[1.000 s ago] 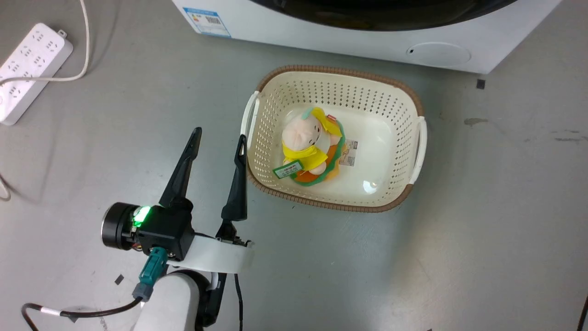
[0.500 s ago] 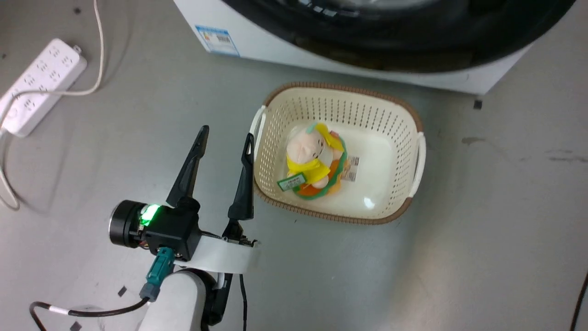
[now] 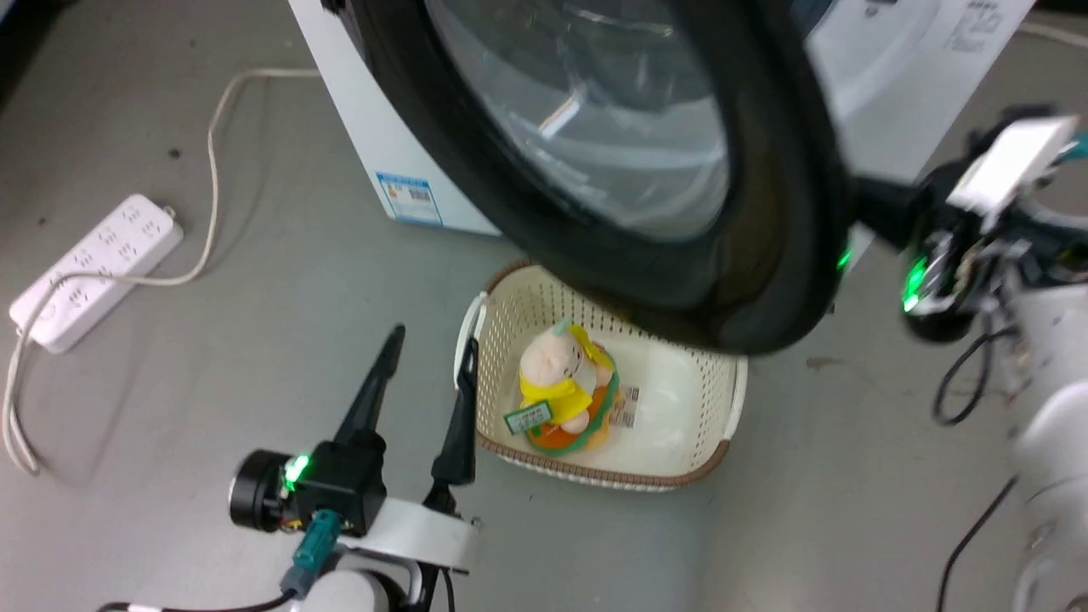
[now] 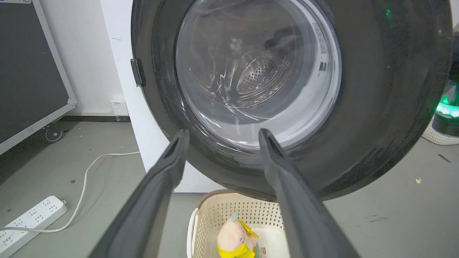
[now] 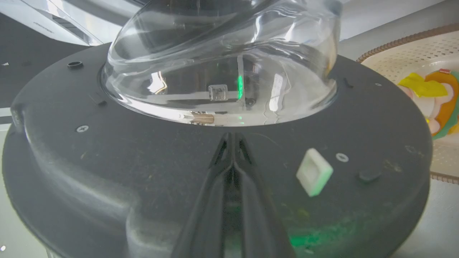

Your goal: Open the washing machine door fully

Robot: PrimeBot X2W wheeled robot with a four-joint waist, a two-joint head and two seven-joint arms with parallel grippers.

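Note:
The washing machine door (image 3: 765, 212), a big glossy black ring around a bulging clear glass bowl (image 3: 595, 127), stands swung partly out from the white machine (image 3: 357, 127) and hangs over the basket. In the right wrist view my right gripper (image 5: 232, 136) is shut, its tips resting against the door's black inner face (image 5: 143, 161) just below the glass bowl (image 5: 222, 71). From the head, my right wrist (image 3: 931, 263) sits behind the door's right rim, fingers hidden. My left gripper (image 3: 429, 340) hangs open, low and apart from the door (image 4: 376, 89), holding nothing (image 4: 223, 133).
A cream perforated basket (image 3: 484, 323) holding a plush toy (image 3: 557, 387) sits on the grey floor under the door. A white power strip (image 3: 93, 272) with its cord lies at the left. A black wheeled case (image 4: 28, 71) stands left of the machine.
The head camera has tilted up, bringing the door and my right arm into the picture. The left gripper stays open beside the basket.

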